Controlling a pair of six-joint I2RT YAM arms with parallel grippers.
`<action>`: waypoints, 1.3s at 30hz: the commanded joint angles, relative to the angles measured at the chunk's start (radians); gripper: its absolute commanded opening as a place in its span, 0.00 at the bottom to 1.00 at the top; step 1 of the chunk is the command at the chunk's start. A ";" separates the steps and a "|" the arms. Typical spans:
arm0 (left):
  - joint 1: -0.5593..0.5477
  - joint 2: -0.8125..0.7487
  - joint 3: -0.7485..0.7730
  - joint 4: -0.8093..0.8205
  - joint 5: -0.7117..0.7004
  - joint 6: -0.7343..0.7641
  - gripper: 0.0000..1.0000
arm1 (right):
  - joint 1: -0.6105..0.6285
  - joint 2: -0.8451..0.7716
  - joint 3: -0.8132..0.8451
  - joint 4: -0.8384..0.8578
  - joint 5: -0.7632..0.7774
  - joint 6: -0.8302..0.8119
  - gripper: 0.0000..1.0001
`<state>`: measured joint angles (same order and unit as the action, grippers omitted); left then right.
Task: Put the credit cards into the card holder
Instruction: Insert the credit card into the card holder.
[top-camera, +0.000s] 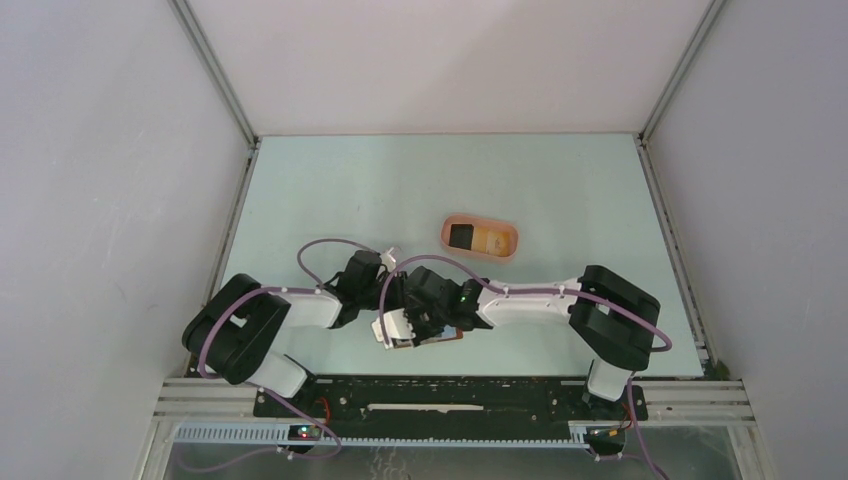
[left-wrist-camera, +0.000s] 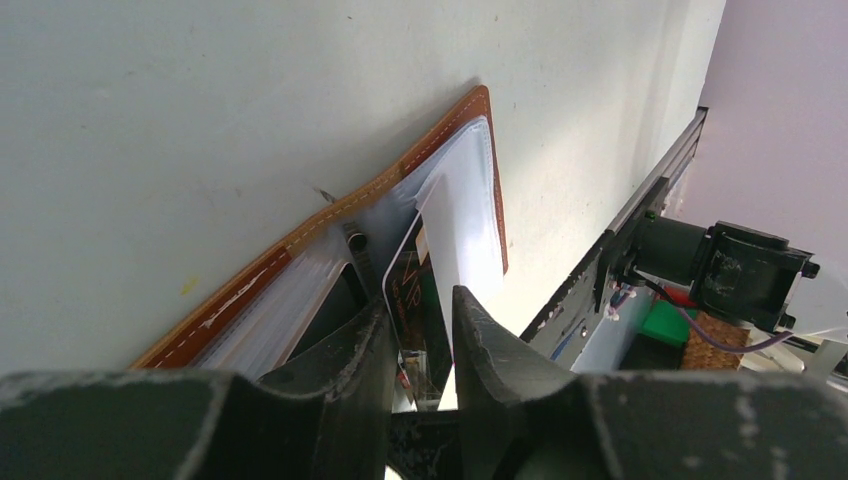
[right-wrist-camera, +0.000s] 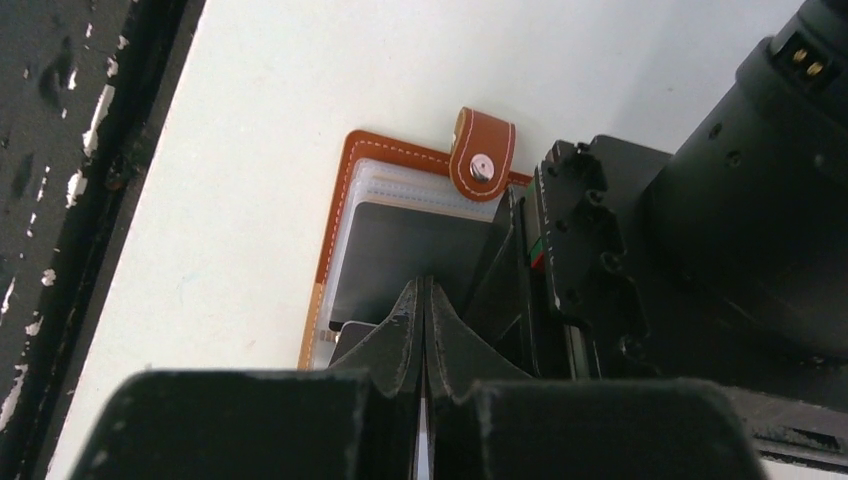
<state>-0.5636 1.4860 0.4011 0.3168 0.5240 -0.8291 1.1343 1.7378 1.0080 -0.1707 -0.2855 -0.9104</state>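
The reddish-brown card holder (right-wrist-camera: 335, 215) lies open near the table's front edge, snap tab (right-wrist-camera: 482, 152) up, under both grippers (top-camera: 445, 338). My left gripper (left-wrist-camera: 419, 298) is part open at its clear pocket leaves (left-wrist-camera: 465, 215), and a black credit card (left-wrist-camera: 405, 285) stands among them between the fingers. My right gripper (right-wrist-camera: 422, 283) is shut, its tips over a dark card (right-wrist-camera: 400, 250) in a pocket. Whether it pinches anything is hidden. A black credit card (top-camera: 461, 236) and a tan one (top-camera: 489, 240) lie in the pink tray (top-camera: 512, 250).
The pink oval tray sits mid-table, behind the grippers. The black base rail (top-camera: 450, 400) runs along the near edge, close to the card holder. Metal frame posts (top-camera: 655, 200) and grey walls bound the table left and right.
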 joint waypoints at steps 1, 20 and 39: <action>0.004 0.046 -0.043 -0.178 -0.107 0.084 0.34 | -0.023 -0.012 0.007 -0.011 0.028 -0.013 0.04; 0.006 0.030 -0.038 -0.192 -0.116 0.087 0.40 | -0.099 -0.064 -0.064 -0.032 0.090 0.006 0.02; 0.005 -0.489 -0.113 -0.300 -0.263 0.084 0.47 | -0.193 -0.378 -0.021 -0.335 -0.245 0.098 0.16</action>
<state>-0.5625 1.1538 0.3283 0.0853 0.3519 -0.7918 0.9722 1.4403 0.9344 -0.3820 -0.4282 -0.8211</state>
